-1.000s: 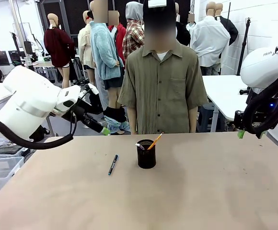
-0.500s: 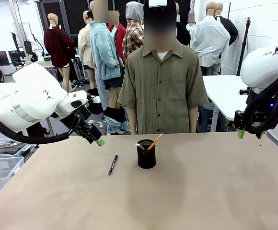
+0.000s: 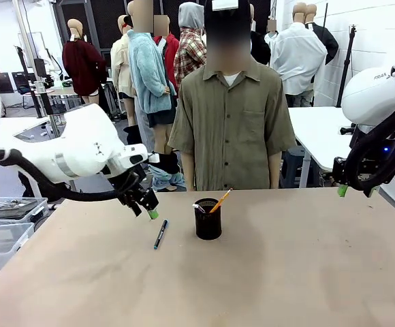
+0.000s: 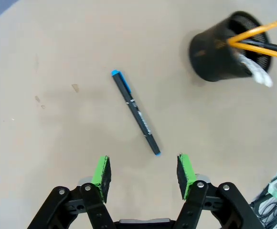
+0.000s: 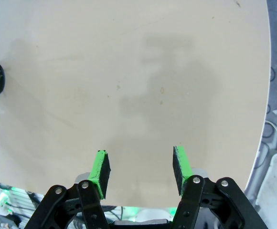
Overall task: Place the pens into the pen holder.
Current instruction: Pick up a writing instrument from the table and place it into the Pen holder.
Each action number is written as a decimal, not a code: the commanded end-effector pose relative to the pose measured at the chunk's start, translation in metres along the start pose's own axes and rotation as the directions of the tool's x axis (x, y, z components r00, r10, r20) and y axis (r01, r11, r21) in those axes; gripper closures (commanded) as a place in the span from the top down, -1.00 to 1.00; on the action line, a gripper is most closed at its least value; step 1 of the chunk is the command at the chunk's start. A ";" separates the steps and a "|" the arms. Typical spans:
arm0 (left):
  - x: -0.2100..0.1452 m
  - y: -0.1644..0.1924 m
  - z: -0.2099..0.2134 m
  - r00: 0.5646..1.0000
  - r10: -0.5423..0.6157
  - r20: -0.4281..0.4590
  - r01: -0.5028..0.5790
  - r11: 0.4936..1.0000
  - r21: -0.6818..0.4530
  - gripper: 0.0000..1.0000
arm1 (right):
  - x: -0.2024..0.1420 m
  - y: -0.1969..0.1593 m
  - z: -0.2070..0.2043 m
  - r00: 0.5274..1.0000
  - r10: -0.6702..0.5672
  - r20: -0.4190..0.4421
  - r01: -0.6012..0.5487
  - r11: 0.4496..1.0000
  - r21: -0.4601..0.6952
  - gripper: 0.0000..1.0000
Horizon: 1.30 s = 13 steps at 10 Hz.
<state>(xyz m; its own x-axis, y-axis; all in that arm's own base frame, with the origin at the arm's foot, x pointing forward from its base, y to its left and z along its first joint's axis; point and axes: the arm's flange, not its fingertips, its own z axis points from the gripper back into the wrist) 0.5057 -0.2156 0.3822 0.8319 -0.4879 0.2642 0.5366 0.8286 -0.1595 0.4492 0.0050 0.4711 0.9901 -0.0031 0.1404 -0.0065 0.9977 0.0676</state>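
On the tan table (image 3: 265,272), the dark pen with blue accents (image 3: 160,234) lies flat, left of the black mesh pen holder (image 3: 208,219) and apart from it. The left hand (image 3: 145,208) is still coming down toward the pen, released and grasping nothing. The holder stands upright with the yellow-orange pencil (image 3: 220,200) and the silvery-white pen (image 3: 199,207) inside. At the table's right edge, the right hand (image 5: 137,171) hangs released and empty. A mannequin (image 3: 230,122) stands beyond the far edge.
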 end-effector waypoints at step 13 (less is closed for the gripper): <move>0.044 -0.015 -0.096 0.985 0.004 -0.172 0.023 0.988 0.151 0.45 | -0.003 0.003 -0.002 1.000 -0.019 0.000 0.019 0.999 -0.032 0.34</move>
<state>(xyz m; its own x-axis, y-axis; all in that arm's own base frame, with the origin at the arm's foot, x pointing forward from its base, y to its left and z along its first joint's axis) 0.5434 -0.2701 0.3038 0.8311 -0.5437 0.1174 0.5508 0.8338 -0.0379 0.4492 0.0051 0.4711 0.9901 -0.0029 0.1402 -0.0067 0.9977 0.0676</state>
